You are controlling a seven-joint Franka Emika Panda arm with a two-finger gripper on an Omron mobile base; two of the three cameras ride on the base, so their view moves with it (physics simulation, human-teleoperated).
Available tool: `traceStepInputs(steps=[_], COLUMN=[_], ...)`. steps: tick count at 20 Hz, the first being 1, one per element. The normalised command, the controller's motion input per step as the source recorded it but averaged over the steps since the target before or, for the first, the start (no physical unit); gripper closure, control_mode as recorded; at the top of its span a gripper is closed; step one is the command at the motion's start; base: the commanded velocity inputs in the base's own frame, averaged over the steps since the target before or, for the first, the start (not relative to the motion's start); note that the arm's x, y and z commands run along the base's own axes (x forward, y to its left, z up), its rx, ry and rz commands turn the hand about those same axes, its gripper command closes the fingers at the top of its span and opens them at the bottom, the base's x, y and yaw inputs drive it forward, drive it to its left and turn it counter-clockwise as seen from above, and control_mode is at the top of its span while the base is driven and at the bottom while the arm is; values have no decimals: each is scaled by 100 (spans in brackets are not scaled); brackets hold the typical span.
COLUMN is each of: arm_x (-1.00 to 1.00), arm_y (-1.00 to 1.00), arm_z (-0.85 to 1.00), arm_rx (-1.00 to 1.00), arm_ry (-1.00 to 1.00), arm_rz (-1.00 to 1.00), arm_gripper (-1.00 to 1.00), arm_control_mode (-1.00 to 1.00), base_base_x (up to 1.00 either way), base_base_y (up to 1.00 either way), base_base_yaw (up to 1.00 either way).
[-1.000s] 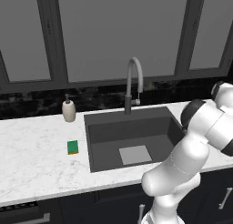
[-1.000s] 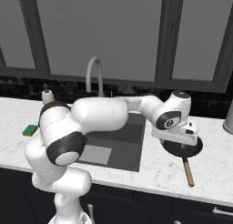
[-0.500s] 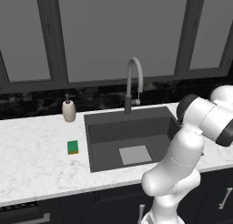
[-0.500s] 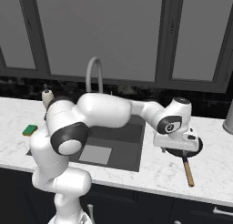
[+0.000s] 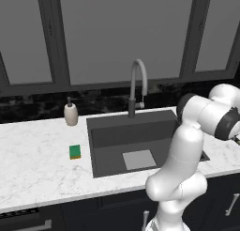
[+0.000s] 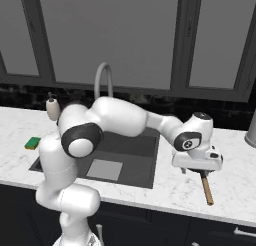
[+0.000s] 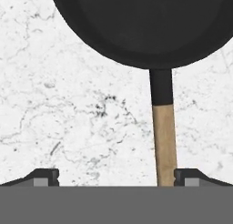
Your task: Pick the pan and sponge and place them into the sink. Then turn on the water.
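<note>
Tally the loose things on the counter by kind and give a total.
Pan: 1
Sponge: 1
Soap dispenser: 1
Grey container: 1
Total: 4

A white marble counter (image 5: 37, 164) runs beneath tall dark-framed windows (image 5: 122, 33) with grey panes; a black speckled backsplash (image 6: 150, 102), possibly stone, sits between; dark cabinets (image 6: 150, 225) below.
</note>
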Motion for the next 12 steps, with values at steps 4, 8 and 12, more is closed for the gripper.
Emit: traceStepInputs(steps=[4, 8, 12], arm_x=[4, 3, 6], arm_y=[-15, -12, -5], arm_z=[-8, -14, -23], arm_rx=[0, 0, 0], arm_ry=[3, 1, 0], arm_rz=[2, 4, 4], arm_gripper=[-100, -100, -100], arm_control_mode=[-100, -100, -100], base_base_x=[0, 0, 0], base_base_y=[0, 0, 0], base_base_yaw=[0, 0, 0])
